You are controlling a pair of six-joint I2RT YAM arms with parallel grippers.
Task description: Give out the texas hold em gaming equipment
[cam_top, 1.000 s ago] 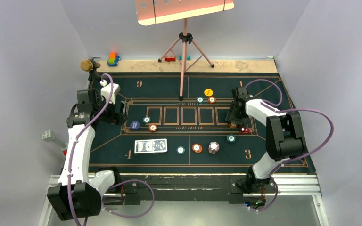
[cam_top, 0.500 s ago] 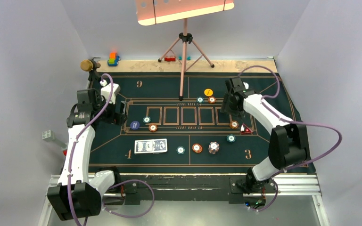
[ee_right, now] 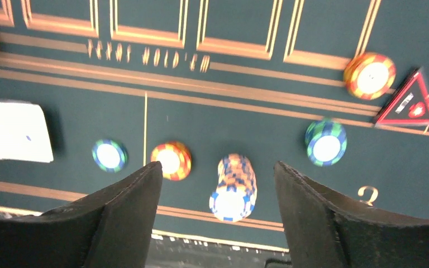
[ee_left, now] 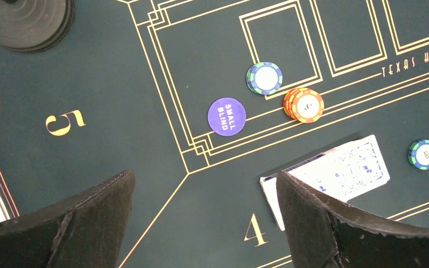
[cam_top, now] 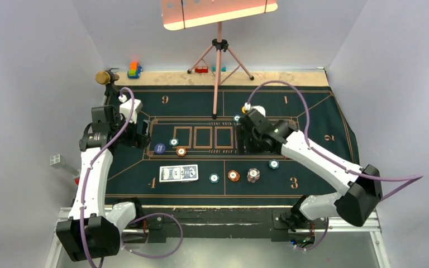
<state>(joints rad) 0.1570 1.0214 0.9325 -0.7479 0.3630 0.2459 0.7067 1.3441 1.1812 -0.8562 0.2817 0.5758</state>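
- Jaws of my right gripper (ee_right: 217, 167) stand apart, empty, over the tall whitish chip stack (ee_right: 233, 187).
- Jaws of my left gripper (ee_left: 204, 187) gape wide, empty, above the green mat (ee_left: 89, 162).
- An orange chip (ee_right: 170, 160) lies beside that stack, seemingly not touching it; the view is blurred.
- Playing cards (ee_left: 329, 170) lie near my left gripper's finger, with the purple small-blind button (ee_left: 227, 116) beyond.

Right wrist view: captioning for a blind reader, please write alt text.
The open right gripper hangs above a green poker mat, its fingers framing a tall chip stack. Orange chips and teal chips lie around it, white cards at left, a red triangular marker at right.
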